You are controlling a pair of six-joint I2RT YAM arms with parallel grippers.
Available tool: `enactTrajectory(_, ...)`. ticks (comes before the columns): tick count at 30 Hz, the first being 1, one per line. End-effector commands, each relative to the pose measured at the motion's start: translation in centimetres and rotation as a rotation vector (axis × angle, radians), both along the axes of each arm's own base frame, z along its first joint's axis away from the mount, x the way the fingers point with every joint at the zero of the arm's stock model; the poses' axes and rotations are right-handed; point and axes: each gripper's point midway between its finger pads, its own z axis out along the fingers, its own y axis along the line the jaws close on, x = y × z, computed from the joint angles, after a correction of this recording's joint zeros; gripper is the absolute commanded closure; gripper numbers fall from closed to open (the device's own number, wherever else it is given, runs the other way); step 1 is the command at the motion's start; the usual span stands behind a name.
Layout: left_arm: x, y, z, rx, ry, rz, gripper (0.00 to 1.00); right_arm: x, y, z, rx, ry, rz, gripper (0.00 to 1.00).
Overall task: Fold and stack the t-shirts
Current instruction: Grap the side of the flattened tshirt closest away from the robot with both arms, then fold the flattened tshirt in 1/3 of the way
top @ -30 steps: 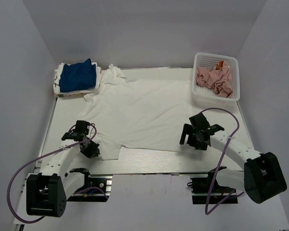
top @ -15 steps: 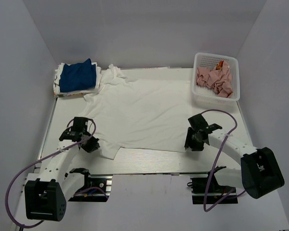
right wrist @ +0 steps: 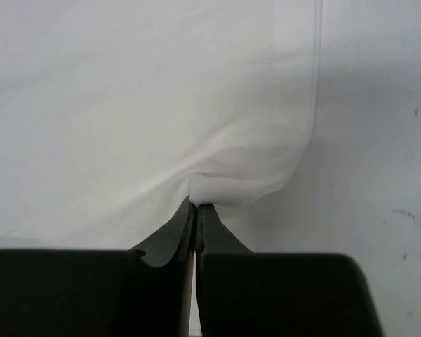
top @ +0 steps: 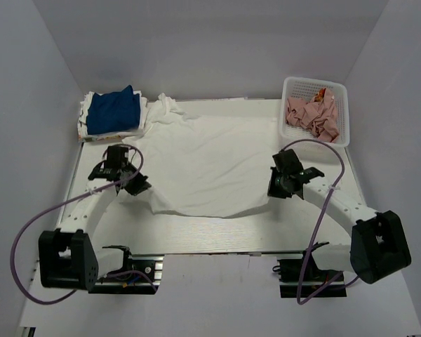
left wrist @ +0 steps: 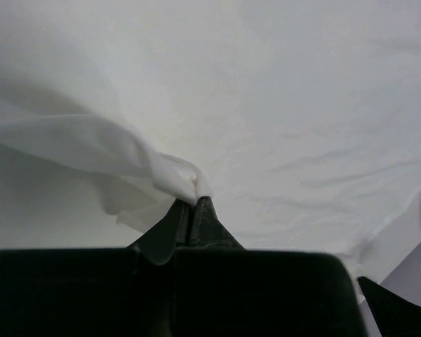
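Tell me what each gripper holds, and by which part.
Both hold the white t-shirt: the left gripper pinches a bunched fold at its near left corner, the right gripper pinches its near right edge.

We look down past our right gripper (right wrist: pixel 196 210), whose two dark fingers (right wrist: pixel 170 237) stand pressed together with no gap between them. At their tips they pinch a small raised fold of the white t-shirt (right wrist: pixel 140 91), and the cloth puckers upward just above the grip. The shirt fills the left and middle of the view and lies mostly smooth. Its hem (right wrist: pixel 316 77) runs straight down on the right, then curves inward toward the pinched fold. Beyond the hem we see the bare pale table (right wrist: pixel 379 140), with a few faint specks that may be marks on its surface.
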Motion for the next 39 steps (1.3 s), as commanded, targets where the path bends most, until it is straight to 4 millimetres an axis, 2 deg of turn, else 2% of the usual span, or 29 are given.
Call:
enactTrajectory(1, 5.4, -0.4, 3.5, -0.01, -0.125, -0.028, 1.0, 4.1, 0.9, 2.7, 0.018, -0.103, -0.012, 1.0)
enactTrajectory(2, 7.2, -0.4, 5.2, -0.005, -0.164, -0.022, 1.0, 5.7, 1.0, 4.2, 0.027, -0.146, -0.021, 1.0)
enactTrajectory(3, 8.2, -0.5, 5.6, -0.005, -0.171, -0.022, 1.0, 6.3, 1.0, 3.6, 0.017, -0.13, -0.031, 1.0)
enactTrajectory(6, 11.9, 0.2, 6.5, 0.046, -0.173, -0.004, 1.0, 10.0, 0.6, 6.6, 0.017, -0.211, -0.08, 1.0)
enactTrajectory(7, 12.8, 0.6, 6.4, 0.054, -0.165, -0.003, 1.0, 10.8, 0.0, 6.4, -0.001, -0.213, -0.093, 1.0)
enactTrajectory(8, 14.8, 1.0, 8.0, 0.076, -0.206, 0.016, 1.0, 12.1, -0.1, 7.2, -0.01, -0.242, -0.105, 1.0)
enactTrajectory(9, 15.4, 1.0, 5.9, 0.087, -0.138, 0.004, 1.0, 13.5, -0.9, 8.4, -0.007, -0.272, -0.139, 1.0)
enactTrajectory(10, 16.4, 1.2, 5.7, 0.101, -0.138, 0.002, 1.0, 14.3, -1.1, 7.0, -0.035, -0.241, -0.134, 1.0)
enactTrajectory(11, 18.1, 1.6, 6.8, 0.122, -0.16, 0.019, 1.0, 14.8, -1.3, 6.9, -0.044, -0.234, -0.137, 1.0)
enactTrajectory(12, 18.5, 1.8, 6.3, 0.136, -0.133, 0.026, 1.0, 16.8, -1.7, 8.9, -0.036, -0.283, -0.158, 1.0)
enactTrajectory(13, 19.6, 1.7, 4.3, 0.138, -0.095, 0.023, 1.0, 17.6, -1.8, 7.0, -0.053, -0.245, -0.155, 1.0)
enactTrajectory(14, 21.2, 2.6, 5.2, 0.158, -0.118, 0.05, 0.98, 18.5, -1.7, 7.7, -0.051, -0.248, -0.153, 0.97)
enactTrajectory(15, 21.6, 2.6, 4.8, 0.16, -0.096, 0.048, 0.9, 19.7, -2.4, 8.7, -0.056, -0.257, -0.181, 0.8)
enactTrajectory(16, 23.4, 3.1, 6.2, 0.163, -0.139, 0.055, 0.32, 20.2, -2.4, 6.1, -0.08, -0.195, -0.175, 0.69)
enactTrajectory(17, 24.3, 3.1, 4.7, 0.171, -0.109, 0.044, 0.01, 21.4, -2.6, 7.4, -0.083, -0.22, -0.171, 0.52)
enactTrajectory(18, 24.9, 3.0, 4.7, 0.173, -0.107, 0.025, 0.0, 21.5, -2.4, 6.9, -0.093, -0.193, -0.158, 0.42)
enactTrajectory(19, 25.9, 2.8, 6.1, 0.173, -0.137, 0.007, 0.0, 22.2, -1.9, 8.2, -0.085, -0.224, -0.147, 0.25)
enactTrajectory(21, 26.3, 2.7, 6.5, 0.183, -0.148, -0.022, 0.0, 21.6, -0.7, 8.2, -0.037, -0.234, -0.076, 0.1)
enactTrajectory(22, 26.1, 2.7, 6.1, 0.183, -0.138, -0.024, 0.0, 21.3, -0.1, 8.4, -0.019, -0.247, -0.054, 0.1)
enactTrajectory(23, 25.5, 2.3, 6.3, 0.188, -0.136, -0.04, 0.0, 21.7, 0.8, 11.3, 0.037, -0.348, -0.022, 0.1)
enactTrajectory(24, 24.2, 2.5, 6.0, 0.197, -0.131, -0.035, 0.0, 21.3, 1.2, 11.5, 0.054, -0.361, -0.006, 0.1)
enactTrajectory(25, 24.3, 2.1, 6.5, 0.203, -0.178, -0.05, 0.0, 19.6, 1.9, 9.4, 0.07, -0.31, 0.034, 0.1)
enactTrajectory(26, 23.8, 1.8, 6.3, 0.189, -0.191, -0.059, 0.0, 19.4, 2.2, 10.9, 0.082, -0.352, 0.052, 0.1)
enactTrajectory(27, 22.2, 1.2, 4.3, 0.164, -0.161, -0.1, 0.0, 18.7, 2.7, 10.0, 0.084, -0.337, 0.07, 0.1)
enactTrajectory(28, 22.2, 0.9, 5.4, 0.151, -0.212, -0.105, 0.0, 18.2, 3.3, 9.8, 0.097, -0.337, 0.096, 0.1)
enactTrajectory(30, 21.2, 0.6, 3.8, 0.143, -0.191, -0.145, 0.0, 17.6, 4.6, 9.3, 0.122, -0.34, 0.148, 0.1)
enactTrajectory(34, 21.2, -1.9, 1.0, 0.087, -0.164, -0.239, 0.0, 16.8, 7.6, 6.5, 0.173, -0.278, 0.24, 0.1)
enactTrajectory(38, 22.5, -3.5, -0.1, 0.099, -0.151, -0.275, 0.0, 17.1, 8.6, 4.4, 0.163, -0.229, 0.254, 0.1)
enactTrajectory(39, 22.8, -3.7, -1.4, 0.09, -0.127, -0.282, 0.0, 17.1, 8.5, 2.9, 0.153, -0.197, 0.251, 0.1)
